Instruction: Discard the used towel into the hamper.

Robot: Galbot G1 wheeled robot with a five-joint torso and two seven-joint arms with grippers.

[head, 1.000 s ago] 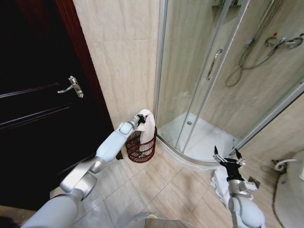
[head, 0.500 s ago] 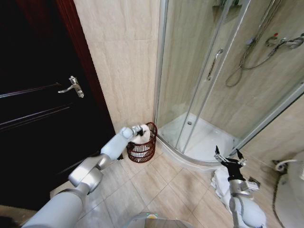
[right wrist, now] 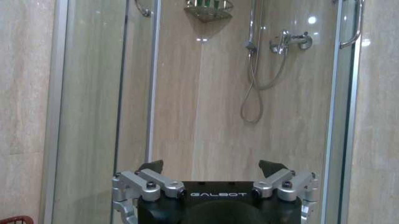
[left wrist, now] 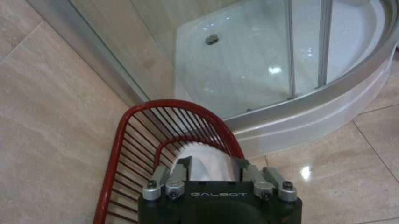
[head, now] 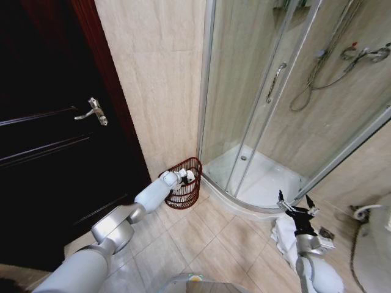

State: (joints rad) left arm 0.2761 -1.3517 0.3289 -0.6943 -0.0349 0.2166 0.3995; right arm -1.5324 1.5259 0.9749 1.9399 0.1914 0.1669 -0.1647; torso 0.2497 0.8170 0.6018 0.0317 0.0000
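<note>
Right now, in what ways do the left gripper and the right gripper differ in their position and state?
The left gripper is lowered into the hamper and opening to release the white towel; the right gripper is open, holds nothing, and hangs near the shower tray. The left arm reaches far forward, while the right arm is drawn back near the robot. Both are the same model.

The white towel (head: 189,177) sits inside the round reddish-brown wire hamper (head: 183,198) beside the shower base.
</note>
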